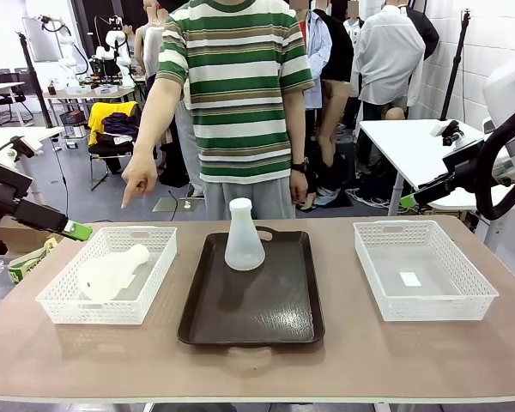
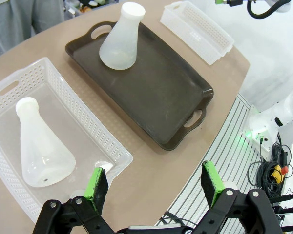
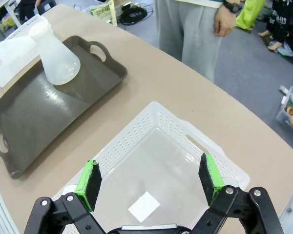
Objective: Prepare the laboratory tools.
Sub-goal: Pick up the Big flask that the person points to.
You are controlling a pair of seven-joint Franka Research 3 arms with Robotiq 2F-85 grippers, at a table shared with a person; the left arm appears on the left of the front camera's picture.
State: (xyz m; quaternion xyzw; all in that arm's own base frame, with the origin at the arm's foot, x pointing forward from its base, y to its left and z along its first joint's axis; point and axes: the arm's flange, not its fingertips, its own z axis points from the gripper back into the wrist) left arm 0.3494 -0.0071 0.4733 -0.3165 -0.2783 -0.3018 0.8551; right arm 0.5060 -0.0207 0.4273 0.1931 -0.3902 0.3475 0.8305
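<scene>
Left gripper [image 2: 154,181] and right gripper [image 3: 149,178] both hang with jaws apart, holding nothing.
Lying flask [image 2: 39,151] rests in the left mesh basket [image 2: 88,111]; upright flask [image 2: 118,41] stands on the brown tray [image 2: 176,97]. Probably light, stiff and slippery, so the narrow neck looks the best hold.

legible text, labels, numbers: none readable.
item 1, white slip [image 1: 409,279] on the floor of the right-hand basket [image 1: 438,309]: face plain white. item 2, green-and-white carton [image 1: 26,264] off the left edge of the table [image 1: 343,365]: print too small to read. items 3–4, upright flask [image 1: 244,236] on the tray [image 1: 257,309] and lying flask [image 1: 112,270] in the left-hand basket [image 1: 90,311]: frosted walls, any marks not discernible.
</scene>
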